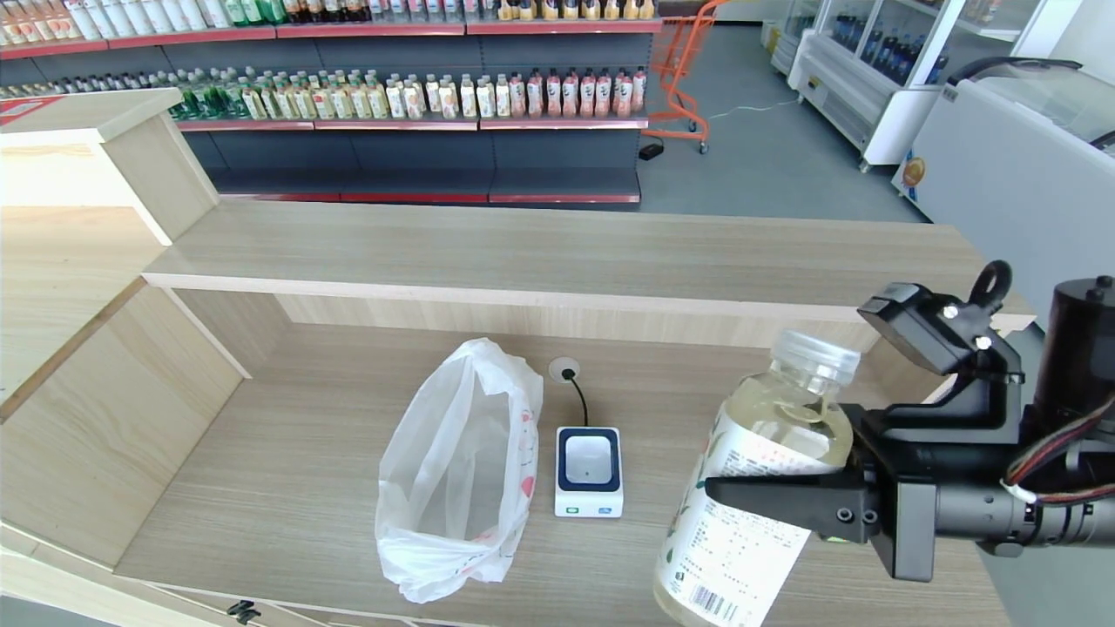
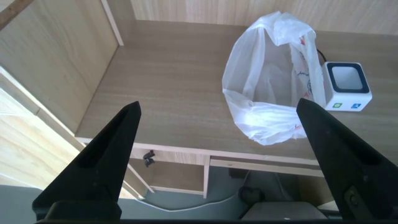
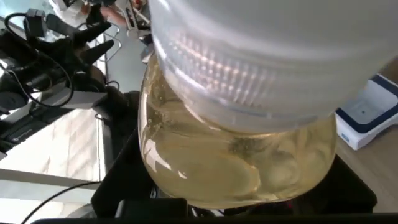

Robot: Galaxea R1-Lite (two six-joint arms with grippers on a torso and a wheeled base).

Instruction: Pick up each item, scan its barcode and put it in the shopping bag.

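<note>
Bottle point(image 1: 736, 557) status: pinched at its upper body by my right tool point(image 1: 766, 479), one finger across the front of the label and the other behind the glass-clear wall. It hangs above the surface point(image 1: 287, 488), to the right of the scanner point(image 1: 589, 470) and well apart from the shopping bag point(image 1: 457, 470), which stands open on the scanner's other side. The bottle is tilted, cap point(image 1: 814, 357) up and away, base toward the near edge.

Step in hand, by my judgement: scanning. The barcode point(image 1: 707, 599) sits low on the label and faces up toward my head camera, while the scanner window faces upward (the two do not meet as things stand). To do this well I should carry the bottle leftward over the window and roll the wrist so the barcode turns down toward it, holding it near and square to the window without touching it. The grip is high on a heavy, liquid-filled body, so the roll should be slow, or the bottle may swing or slip. The scanner's cable point(image 1: 577, 396) lies behind it, out of the path.

Pose: my right forearm comes in level from the right, fingers pointing toward my left, wrist roughly horizontal. My left tool point(image 2: 217, 168) hangs in front of the near edge of the surface with its fingers spread wide and nothing between them, the bag below and ahead of it.
</note>
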